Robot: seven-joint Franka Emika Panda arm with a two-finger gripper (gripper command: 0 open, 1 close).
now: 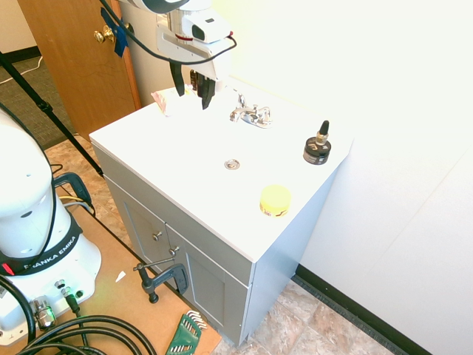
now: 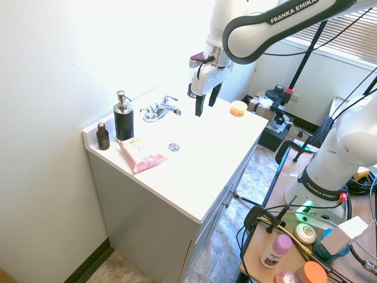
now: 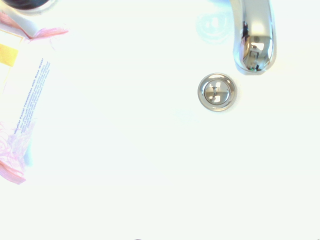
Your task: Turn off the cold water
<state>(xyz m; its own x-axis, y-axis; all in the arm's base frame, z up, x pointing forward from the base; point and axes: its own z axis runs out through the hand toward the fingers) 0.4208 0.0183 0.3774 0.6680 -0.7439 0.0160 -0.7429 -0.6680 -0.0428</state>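
Hanging high over the white tabletop [image 1: 185, 159], well above the sink, with the tool [image 1: 192, 87] pointing down. Dark fingers [image 2: 198, 105] a little spread, pinching nothing. Not touching the tap [image 2: 160, 109] yet, so the job looks barely begun.

Sitting at the back of the sink, near the wall: small, shiny, silver, with a short round spout [image 3: 253, 35] and two thin levers. Cold lever [image 1: 260, 112] on the right of the spout when faced from the front. Looks smooth and hard, maybe slippery to push. Cannot tell if water is running; no stream shows under the spout in the wrist view.

Still to do, by the look of it: drop down, move toward the cold lever, and push it shut. Must not bump the other lever [image 1: 238, 111].

Below the spout, a round silver drain [image 3: 216, 92], flat and bright like a coin.

Around the sink: a black pump bottle [image 2: 123, 118] with a silver top, a little brown bottle [image 2: 103, 136], a soft pink packet [image 2: 140, 155], a round yellow tub [image 1: 275, 200], and a short dark jar [image 1: 318, 146] with a dropper top. Sink and top both white, smooth and very bright.
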